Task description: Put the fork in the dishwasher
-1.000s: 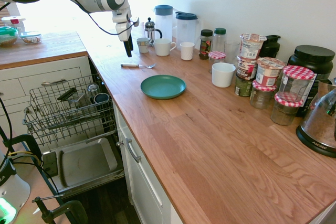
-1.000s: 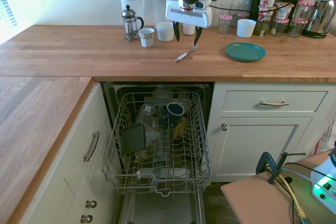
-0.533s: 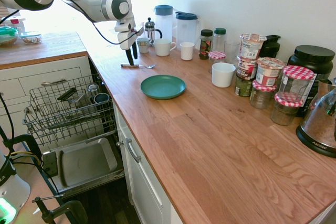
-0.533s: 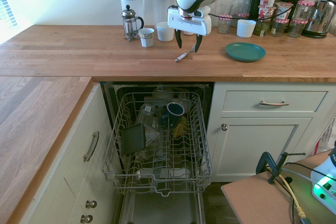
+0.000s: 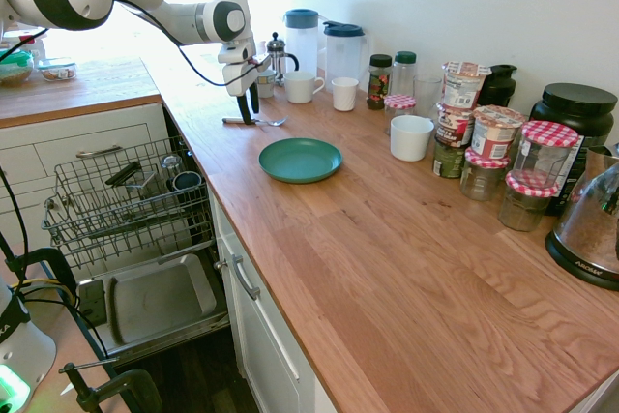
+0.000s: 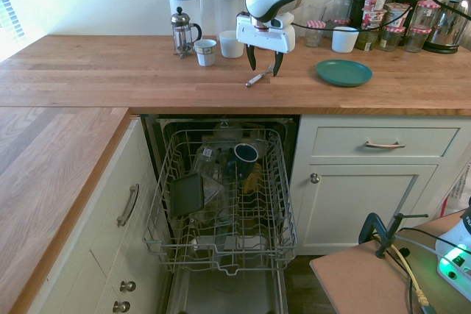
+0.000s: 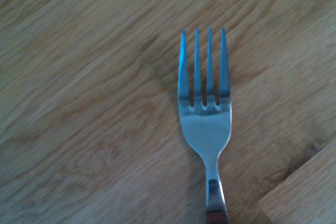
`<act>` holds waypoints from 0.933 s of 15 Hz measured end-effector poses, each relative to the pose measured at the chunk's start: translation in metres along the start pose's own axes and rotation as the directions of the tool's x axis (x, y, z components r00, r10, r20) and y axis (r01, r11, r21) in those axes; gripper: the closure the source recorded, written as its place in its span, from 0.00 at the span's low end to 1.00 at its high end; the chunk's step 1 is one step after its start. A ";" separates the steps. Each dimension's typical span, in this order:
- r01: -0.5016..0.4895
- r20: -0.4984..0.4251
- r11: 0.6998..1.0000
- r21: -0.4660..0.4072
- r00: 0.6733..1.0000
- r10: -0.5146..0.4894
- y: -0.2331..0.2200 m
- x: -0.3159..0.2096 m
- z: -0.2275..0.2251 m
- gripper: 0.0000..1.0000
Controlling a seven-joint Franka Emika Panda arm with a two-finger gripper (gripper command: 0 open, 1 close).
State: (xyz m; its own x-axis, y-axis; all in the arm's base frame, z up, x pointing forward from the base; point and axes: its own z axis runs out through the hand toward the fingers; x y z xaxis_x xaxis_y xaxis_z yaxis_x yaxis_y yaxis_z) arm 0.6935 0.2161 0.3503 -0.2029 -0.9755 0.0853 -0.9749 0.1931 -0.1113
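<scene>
The fork [image 5: 259,122] lies flat on the wooden counter [image 5: 387,268], close to the edge above the dishwasher [image 5: 126,202]. In the second exterior view the fork [image 6: 259,76] sits directly below my gripper [image 6: 265,70], which is open, with one finger on each side of it, high over the wood. From the first exterior view the gripper [image 5: 249,114] hangs above the fork. The wrist view shows the fork [image 7: 205,124], tines and neck, on bare wood. The dishwasher [image 6: 221,196] stands open with its wire rack pulled out, holding a mug and some dishes.
A teal plate [image 5: 300,160] lies beside the fork. Behind the gripper stand a French press [image 6: 182,31], a small cup [image 6: 205,52], white mugs [image 5: 302,86] and two jugs [image 5: 303,38]. Jars and a kettle line the wall. White drawers [image 6: 384,144] flank the dishwasher.
The gripper has come down from above the counter toward the fork, staying open. The fork has not moved.
</scene>
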 end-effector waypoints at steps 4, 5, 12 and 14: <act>-0.005 0.001 1.000 -0.015 1.000 0.005 -0.007 -0.002 0.007 1.00; -0.006 0.000 1.000 -0.019 1.000 0.006 -0.007 -0.002 0.009 1.00; -0.004 0.008 1.000 -0.027 1.000 0.004 -0.008 -0.004 0.011 1.00; -0.003 0.010 1.000 -0.028 1.000 0.004 -0.008 -0.004 0.011 1.00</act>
State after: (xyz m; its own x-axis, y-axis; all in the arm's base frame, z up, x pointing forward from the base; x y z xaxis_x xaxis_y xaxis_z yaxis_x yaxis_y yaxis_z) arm 0.7026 0.2172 0.3400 -0.2055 -0.9757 0.0754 -0.9763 0.1992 -0.0842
